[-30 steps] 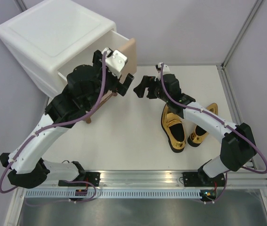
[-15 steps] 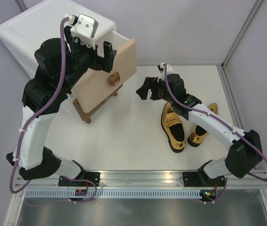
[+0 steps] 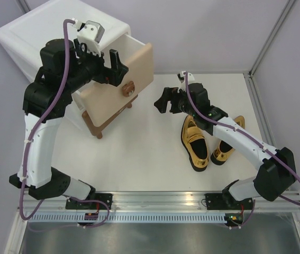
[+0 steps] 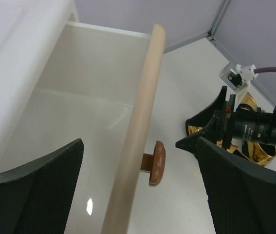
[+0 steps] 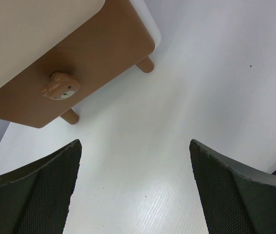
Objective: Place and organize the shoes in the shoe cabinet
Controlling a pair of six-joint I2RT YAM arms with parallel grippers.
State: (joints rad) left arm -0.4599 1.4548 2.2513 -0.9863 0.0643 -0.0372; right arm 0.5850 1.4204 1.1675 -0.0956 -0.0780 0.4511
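Note:
The white shoe cabinet stands at the far left. Its beige upper drawer is pulled out, and the part of its inside in the left wrist view holds nothing. My left gripper is open and empty, straddling the drawer's front edge from above, over the brown knob. The brown lower drawer with its bear knob is shut. Two gold shoes lie side by side at the right. My right gripper is open and empty above the table, between cabinet and shoes. The purple shoes are out of view.
The cabinet's short brown feet rest on the white table. A metal frame post and rail edge the table at the right. Grey walls close the back. The right arm lies over the gold shoes.
My left arm has shifted left, high above the drawer, baring the beige front and knob. My right gripper has barely moved.

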